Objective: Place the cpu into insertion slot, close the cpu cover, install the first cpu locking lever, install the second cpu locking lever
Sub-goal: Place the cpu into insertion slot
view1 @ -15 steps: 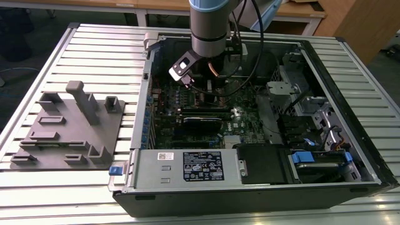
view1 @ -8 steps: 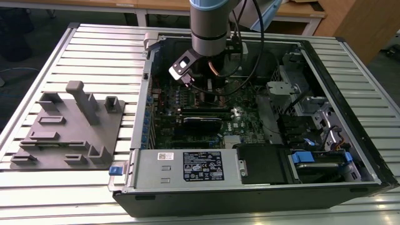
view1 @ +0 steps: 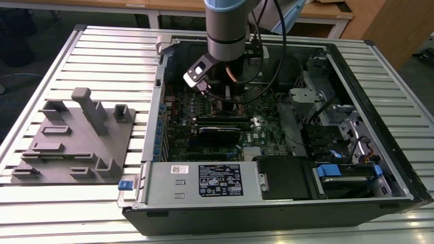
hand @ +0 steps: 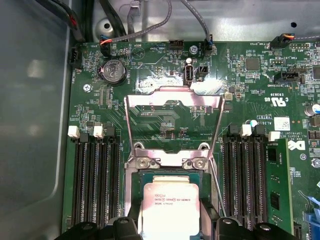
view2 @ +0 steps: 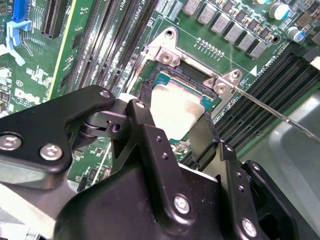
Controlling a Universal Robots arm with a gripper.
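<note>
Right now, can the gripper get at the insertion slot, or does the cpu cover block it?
Probably yes: the cpu cover stands swung open, leaving the insertion slot uncovered, and the gripper holds the cpu right over it.

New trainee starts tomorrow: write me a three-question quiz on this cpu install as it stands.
1. True or false: the cover is closed over the slot.
2. What does the tool hold? A. the cpu B. a fan C. a cable
3. What runs along either side of the slot?
Key: 1. false, it stands open; 2. A; 3. long black slots.
</note>
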